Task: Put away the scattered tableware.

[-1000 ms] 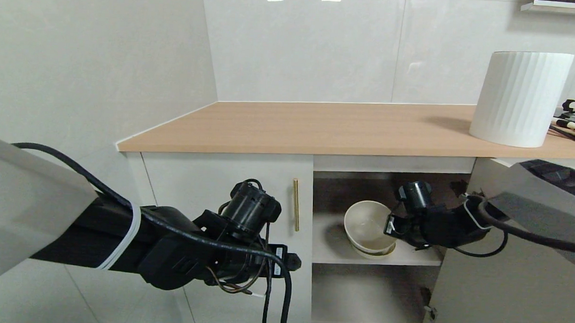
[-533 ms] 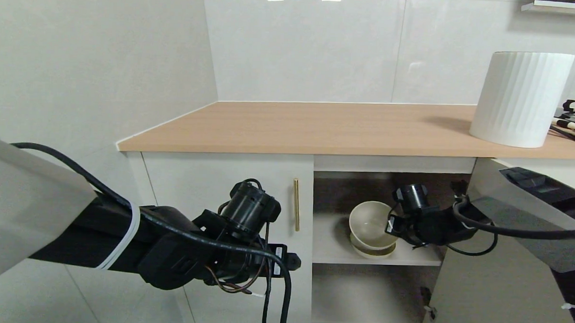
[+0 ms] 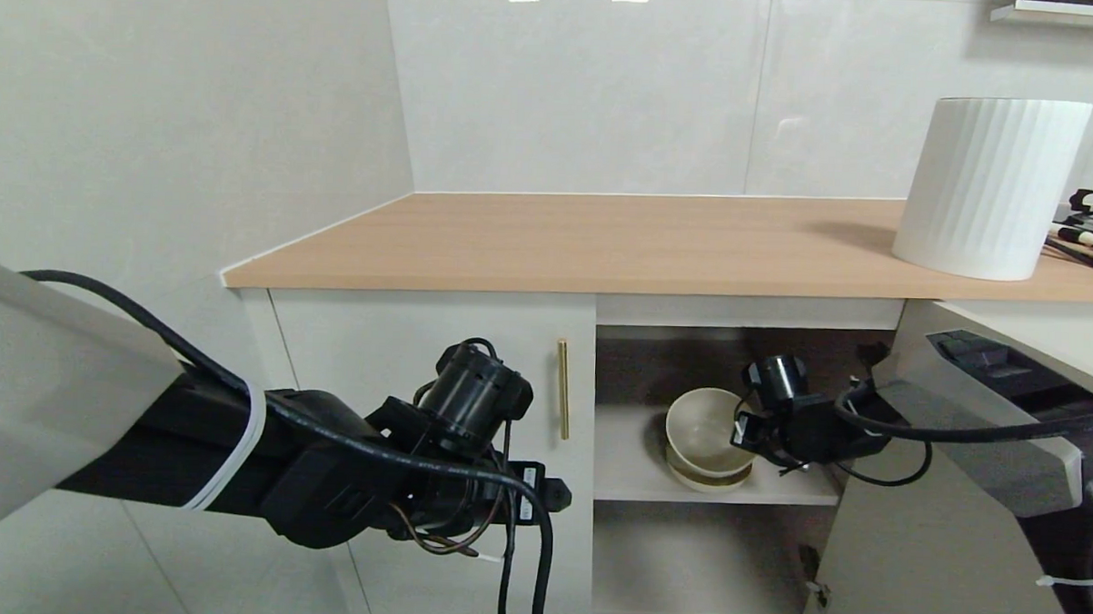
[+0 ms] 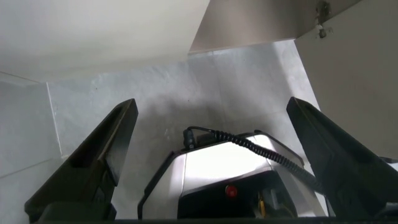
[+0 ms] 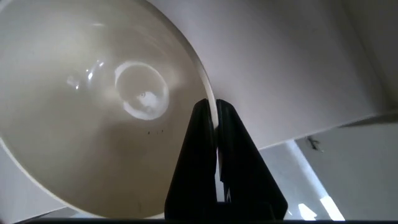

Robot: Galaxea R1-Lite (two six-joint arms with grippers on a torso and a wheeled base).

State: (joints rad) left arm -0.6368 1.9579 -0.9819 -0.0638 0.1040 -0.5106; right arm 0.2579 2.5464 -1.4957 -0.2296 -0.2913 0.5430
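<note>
A pale wood countertop [image 3: 603,245] runs along a white tiled wall. A ribbed white container [image 3: 992,186] stands on it, up and to the right of both my grippers. Below it is a cabinet with its left door [image 3: 418,339] shut and its right door [image 3: 938,557] swung open.

My right gripper [image 3: 744,432] reaches into the open compartment, just above the middle shelf [image 3: 631,478]. Its fingers [image 5: 205,143] are clamped on the rim of a cream bowl [image 3: 701,431], one inside the rim and one outside. The bowl hangs tilted from the fingertips, with its opening turned out of the cabinet. Directly under it a second dish [image 3: 709,481] lies flat on the shelf. I cannot tell whether the two touch.

My left gripper [image 3: 549,498] sits outside the cabinet, in front of the shut door and just below its gold handle [image 3: 562,389]. It is well apart from the bowl. Its fingers [image 4: 109,155] are spread wide with nothing between them.
</note>
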